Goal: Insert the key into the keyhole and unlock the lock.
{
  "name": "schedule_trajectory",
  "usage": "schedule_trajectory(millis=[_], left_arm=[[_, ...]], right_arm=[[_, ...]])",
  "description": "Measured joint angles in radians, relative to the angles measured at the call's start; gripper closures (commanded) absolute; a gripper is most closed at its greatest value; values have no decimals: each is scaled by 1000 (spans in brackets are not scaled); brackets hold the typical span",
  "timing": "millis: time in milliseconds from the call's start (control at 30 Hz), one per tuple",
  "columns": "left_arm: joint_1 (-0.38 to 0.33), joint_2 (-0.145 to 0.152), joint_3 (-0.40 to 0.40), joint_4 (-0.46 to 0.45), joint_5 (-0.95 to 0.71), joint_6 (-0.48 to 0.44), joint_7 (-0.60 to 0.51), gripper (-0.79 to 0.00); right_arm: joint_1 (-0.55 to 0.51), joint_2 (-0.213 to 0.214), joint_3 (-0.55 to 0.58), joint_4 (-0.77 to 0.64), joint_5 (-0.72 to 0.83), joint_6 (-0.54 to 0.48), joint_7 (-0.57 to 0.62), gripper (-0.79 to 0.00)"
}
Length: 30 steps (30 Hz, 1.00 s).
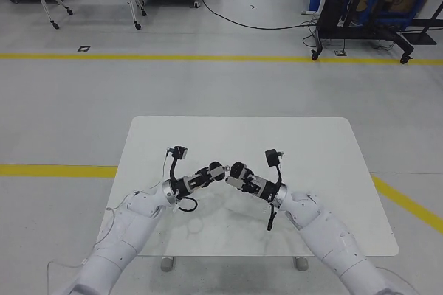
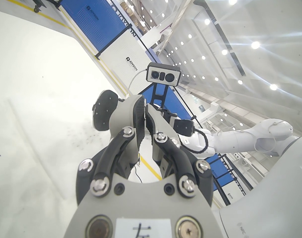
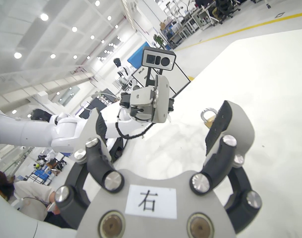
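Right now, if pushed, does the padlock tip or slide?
The padlock looks metal, brass body and steel loop: probably stiff and heavy for its size. It seems upright on the smooth table, so a push may tip it.

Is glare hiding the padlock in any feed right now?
Left wrist view: ceiling lamps flare into long streaks, table washed near-white. Right wrist view: no glare on the padlock, though one of the jaws of the right gripper hides its edge; straight lines bow. Top view: even light, no hot spots.
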Motion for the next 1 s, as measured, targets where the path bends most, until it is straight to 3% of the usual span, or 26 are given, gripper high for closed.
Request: schedule_trajectory(millis=[167, 200, 267, 367, 833, 900, 933, 1000], left_arm=[[-15, 3, 22, -4, -25, 20, -103, 0], [-18, 3, 25, -2, -30, 20, -117, 0], [-21, 3, 29, 3, -41, 15, -129, 0], [-28, 1, 39, 5, -52, 7, -146, 0], [-49, 7, 88, 4, -60, 1, -147, 0], [-51, 9, 93, 3, -62, 1, -146, 0], [-52, 10, 96, 3, -63, 0, -145, 0], [-54, 12, 101, 4, -66, -1, -144, 0]], right_arm=[[-39, 39, 60, -68, 144, 22, 236, -785], [-44, 44, 67, -79, 176, 28, 273, -702], [-54, 54, 78, -99, 243, 48, 349, -425], [-58, 63, 86, -112, 284, 78, 418, -308], [-41, 74, 87, -129, 288, 146, 431, -166], [-41, 75, 90, -133, 288, 150, 430, -114], [-42, 76, 90, -135, 288, 154, 430, -28], [-42, 77, 90, -139, 286, 159, 431, 0]])
